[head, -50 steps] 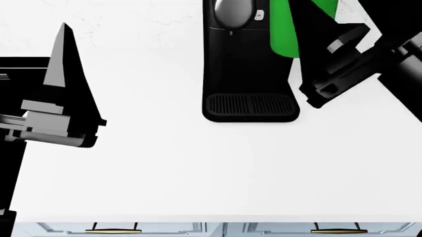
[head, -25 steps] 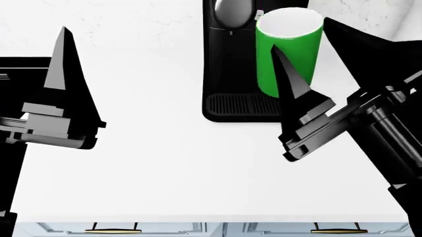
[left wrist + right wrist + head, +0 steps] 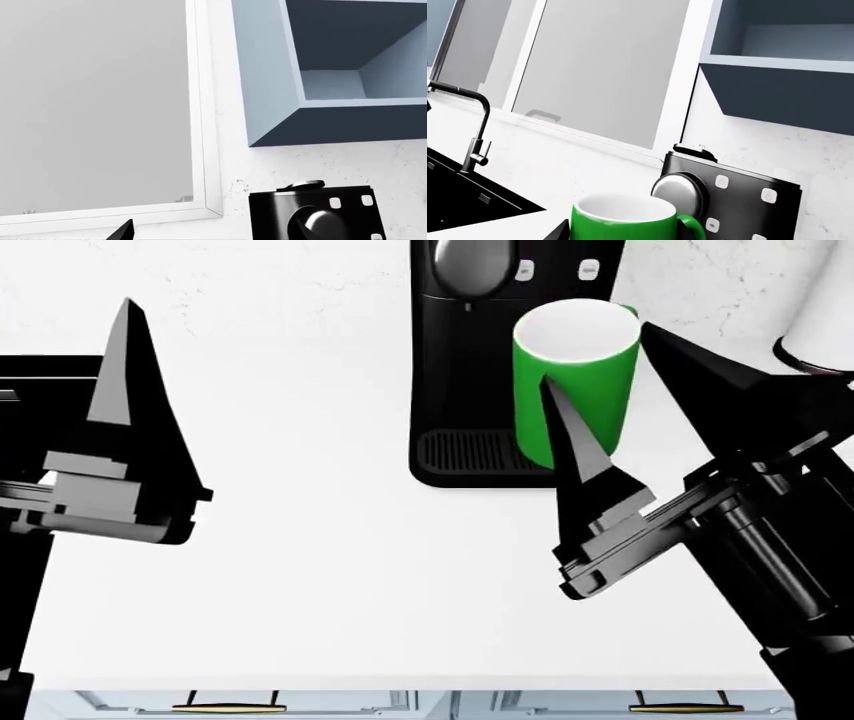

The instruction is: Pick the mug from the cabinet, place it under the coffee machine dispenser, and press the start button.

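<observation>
While the right gripper [image 3: 614, 440] is seen from the head view at the right of the white counter [image 3: 334, 570], the mug [image 3: 574, 390] is held between its two black fingers [image 3: 577, 455], which are closed against the green wall from either side. The mug is kept upright, with its white inside showing, and is placed in front of the right half of the black coffee machine [image 3: 467, 370]; its base hides the right part of the ribbed drip tray [image 3: 467, 453], though whether it rests on the tray or is held above it cannot be told. The coffee machine dispenser [image 3: 470, 268], a shiny dome with a small nozzle, is found just left of the mug's rim and not over it. Two small white buttons [image 3: 589, 271] are seen on the machine's face beside the dome. From the right wrist view the mug [image 3: 627, 220] and its loop handle are shown close up, with the dome [image 3: 679, 192] just behind, a dark sink and tap [image 3: 474, 135] off to one side, and an open blue cabinet [image 3: 780, 65] on the wall above. The left gripper [image 3: 134, 430] is held well apart at the left of the counter, away from everything; only one finger is plainly shown, so its spread cannot be told. A white cylinder [image 3: 821, 325] is cut by the frame edge at the far right.
</observation>
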